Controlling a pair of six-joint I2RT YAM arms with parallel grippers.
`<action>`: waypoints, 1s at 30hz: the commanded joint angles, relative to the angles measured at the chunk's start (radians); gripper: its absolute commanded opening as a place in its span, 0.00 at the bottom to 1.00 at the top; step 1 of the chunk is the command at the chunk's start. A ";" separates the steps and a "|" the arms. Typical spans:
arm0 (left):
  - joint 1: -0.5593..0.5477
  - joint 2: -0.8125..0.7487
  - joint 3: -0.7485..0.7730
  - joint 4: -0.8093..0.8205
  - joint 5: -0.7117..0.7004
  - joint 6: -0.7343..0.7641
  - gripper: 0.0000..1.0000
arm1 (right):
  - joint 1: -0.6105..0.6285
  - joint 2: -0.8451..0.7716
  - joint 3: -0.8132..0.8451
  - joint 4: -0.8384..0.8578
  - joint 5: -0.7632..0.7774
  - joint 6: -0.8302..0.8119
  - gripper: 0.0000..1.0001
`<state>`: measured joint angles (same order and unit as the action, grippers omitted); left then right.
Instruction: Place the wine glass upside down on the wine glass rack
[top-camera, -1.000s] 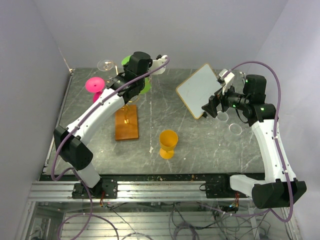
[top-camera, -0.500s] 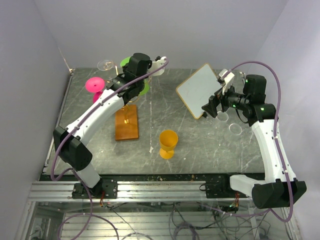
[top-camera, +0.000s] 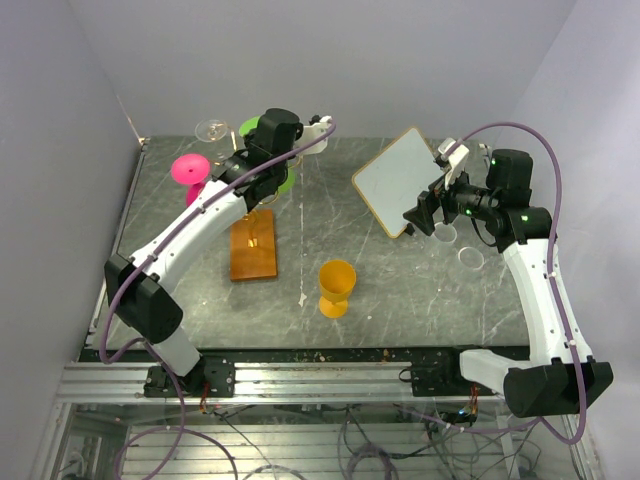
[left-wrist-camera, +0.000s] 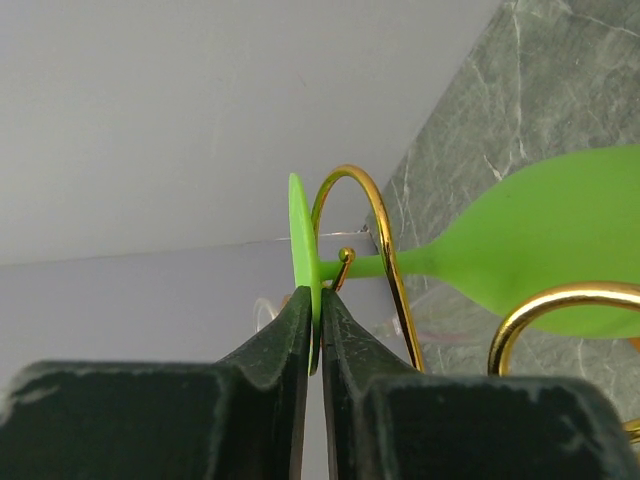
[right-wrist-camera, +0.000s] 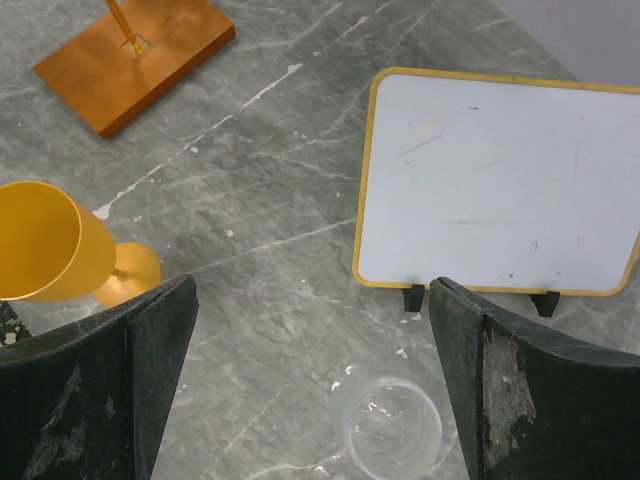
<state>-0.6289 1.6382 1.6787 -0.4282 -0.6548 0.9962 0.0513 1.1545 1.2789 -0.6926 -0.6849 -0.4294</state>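
While the left claw (left-wrist-camera: 312, 330) pinched the glass (left-wrist-camera: 560, 250) by its foot, stem inside the rack (top-camera: 253, 250) hook, only release seemingly remained; the right claw (right-wrist-camera: 315, 340) gaped, empty.

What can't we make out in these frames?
- Left wrist: the green wine glass has its bowl cut off by the right edge; the gold rack hooks run off the bottom and right edges.
- Top external: the glass and the left gripper are mostly hidden under the left arm.
- Right wrist: the yellow goblet is cut off by the left edge.
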 joint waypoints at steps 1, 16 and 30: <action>0.006 -0.033 -0.005 0.014 -0.026 0.010 0.20 | -0.010 0.004 0.020 0.016 -0.009 0.004 1.00; 0.007 -0.065 -0.033 0.022 -0.023 0.014 0.33 | -0.010 0.013 0.029 0.013 -0.005 0.003 1.00; 0.006 -0.111 -0.053 -0.007 0.003 0.012 0.40 | -0.011 0.008 0.026 0.015 -0.007 0.004 1.00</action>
<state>-0.6289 1.5723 1.6222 -0.4255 -0.6529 1.0058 0.0498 1.1629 1.2793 -0.6926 -0.6849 -0.4294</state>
